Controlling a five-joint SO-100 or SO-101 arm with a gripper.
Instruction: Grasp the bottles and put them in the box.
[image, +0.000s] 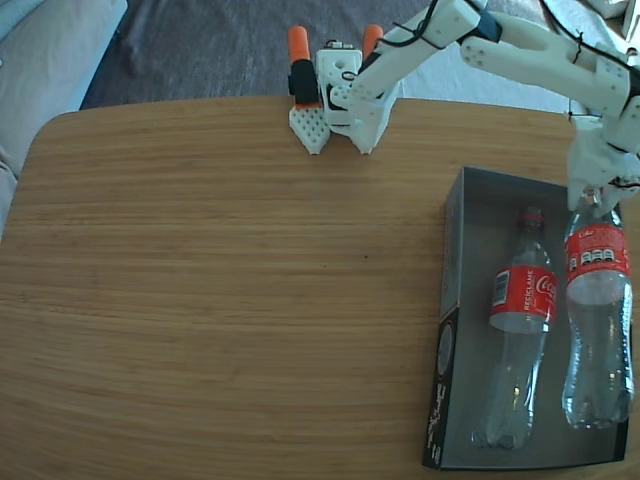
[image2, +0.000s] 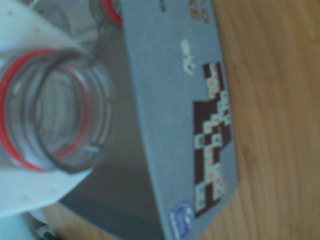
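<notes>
Two clear bottles with red labels are over the box (image: 452, 250), a black tray with a grey inside at the table's right edge. One bottle (image: 522, 300) lies flat in the box's left half, neck pointing away. The other bottle (image: 598, 300) sits along the right side and looks slightly raised, with my gripper (image: 597, 195) shut on its neck. In the wrist view its open mouth with a red ring (image2: 97, 125) fills the left, against a white finger (image2: 30, 190). The lying bottle's red ring (image2: 111, 11) shows at the top. The box's printed outer wall (image2: 170, 125) runs down the middle.
The arm's white base with orange parts (image: 325, 90) stands at the back edge of the wooden table (image: 200, 300). The arm spans from there to the right. A pale cushion (image: 50, 50) lies beyond the table's left corner.
</notes>
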